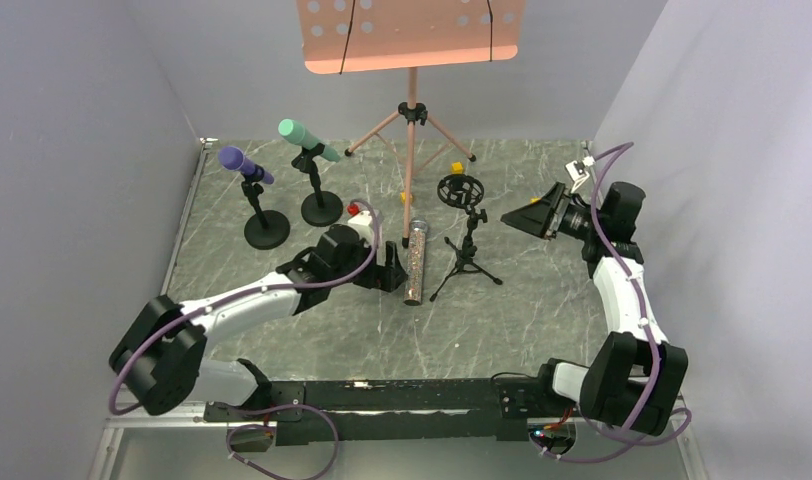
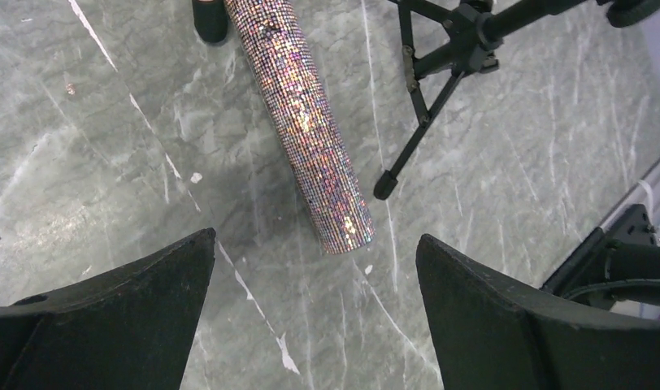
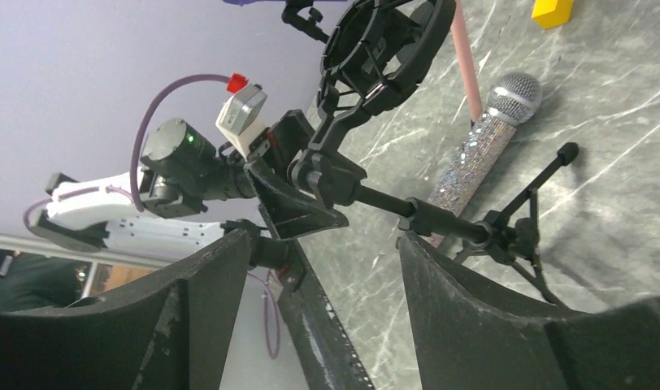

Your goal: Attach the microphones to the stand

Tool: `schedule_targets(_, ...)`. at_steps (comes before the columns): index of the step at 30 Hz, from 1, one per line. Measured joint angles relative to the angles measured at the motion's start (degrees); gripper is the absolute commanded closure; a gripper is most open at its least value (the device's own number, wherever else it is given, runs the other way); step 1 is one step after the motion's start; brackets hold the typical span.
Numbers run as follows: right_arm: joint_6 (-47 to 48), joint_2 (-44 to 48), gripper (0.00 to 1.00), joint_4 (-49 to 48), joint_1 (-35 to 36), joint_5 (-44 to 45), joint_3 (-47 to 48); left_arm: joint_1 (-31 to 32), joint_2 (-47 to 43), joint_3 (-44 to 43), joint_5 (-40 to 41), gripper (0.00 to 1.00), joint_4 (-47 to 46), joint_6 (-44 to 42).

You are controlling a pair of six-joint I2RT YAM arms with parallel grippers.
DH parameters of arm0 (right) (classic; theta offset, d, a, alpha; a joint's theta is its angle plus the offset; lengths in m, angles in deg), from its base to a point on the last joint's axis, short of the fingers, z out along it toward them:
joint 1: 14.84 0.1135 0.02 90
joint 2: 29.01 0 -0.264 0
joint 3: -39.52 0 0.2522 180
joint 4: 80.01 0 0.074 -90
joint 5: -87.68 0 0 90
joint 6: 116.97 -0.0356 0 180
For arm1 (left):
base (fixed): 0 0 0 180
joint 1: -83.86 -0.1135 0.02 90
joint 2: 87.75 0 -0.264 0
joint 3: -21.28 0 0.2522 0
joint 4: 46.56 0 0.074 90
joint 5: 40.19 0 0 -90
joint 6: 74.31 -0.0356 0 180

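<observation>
Lying before spread left fingers (image 2: 107,317), the glittery microphone (image 2: 306,122) has its head cropped there; right fingers (image 3: 505,325) spread.

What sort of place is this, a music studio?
Probably a robot test booth, not a studio: plain walls box in a marble-patterned table, the left arm and right arm are mounted at its near edge, and the mint-green microphone, purple microphone and pink music stand look like props.

Glittery microphone (image 2: 304,122) lying flat, tripod stand (image 2: 470,39) beside it, fingers (image 2: 123,317) spread apart
</observation>
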Motion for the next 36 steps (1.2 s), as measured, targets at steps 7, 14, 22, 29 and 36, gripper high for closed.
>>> schedule_targets(7, 19.9, -0.8, 0.28, 8.1, -6.7, -6.8, 1.4, 3.3, 11.2, -9.6, 3.6, 0.04, 2.6, 0.2)
schedule_targets(14, 34.6, -1.1, 0.28, 19.5, -9.7, -10.3, 2.8, 7.1, 23.2, -20.1, 8.7, 0.08, 8.3, 0.5)
schedule_targets(22, 30.1, 5.5, 0.27, 12.7, -9.7, -11.5, -1.6, 8.9, 32.3, -25.9, 13.1, 0.38, 15.7, 2.8)
schedule_targets(29, 30.1, 5.7, 0.27, 12.2, -9.7, -11.9, -1.6, 10.1, 35.1, -30.6, 16.0, 0.64, 20.1, 3.1)
schedule_targets(36, 31.0, 5.7, 0.27, 12.7, -9.7, -11.9, -1.6, 11.0, 32.8, -28.6, 18.6, 0.87, 21.5, 2.1)
